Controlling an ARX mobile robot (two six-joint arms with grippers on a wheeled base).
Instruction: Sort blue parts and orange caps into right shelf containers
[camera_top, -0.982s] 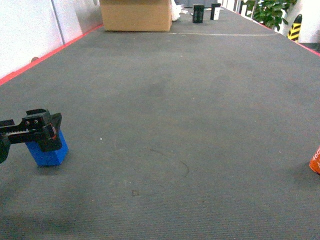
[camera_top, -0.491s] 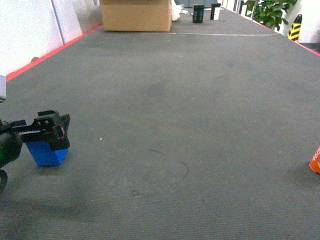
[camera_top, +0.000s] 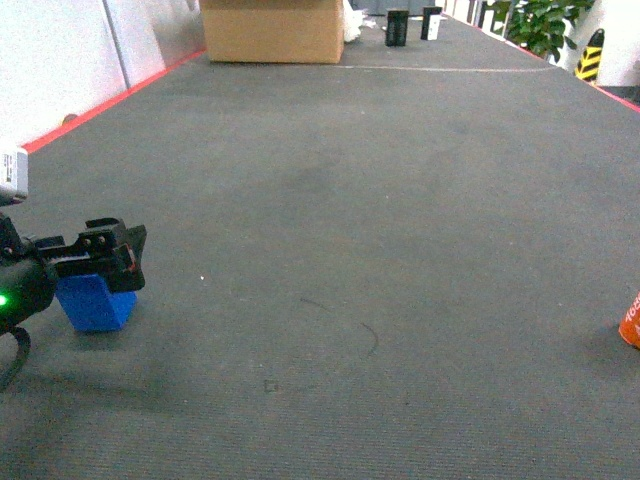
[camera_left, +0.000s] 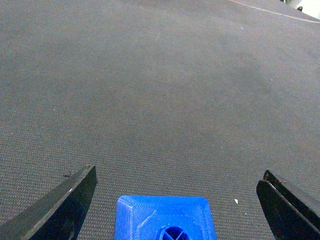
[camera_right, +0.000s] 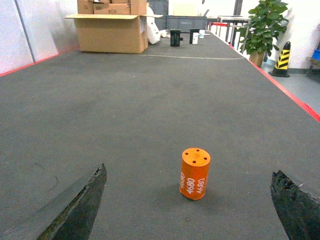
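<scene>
At far left the left gripper (camera_top: 118, 258) hangs over the blue part (camera_top: 93, 303), jaws wide apart and straddling it without touching; the block sits squarely between them, holed face up. At far right the orange cap (camera_right: 194, 173) stands upright, centred ahead of the right gripper's spread jaws, well apart from them.

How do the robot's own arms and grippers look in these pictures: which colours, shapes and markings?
The left gripper is matte black and blocky, with small red marks and a toothed rail. Behind it, the arm shows a green light and a white part. In the wrist views, both grippers' fingers are flat, dark, tapering blades; the right ones look worn at the edges.
</scene>
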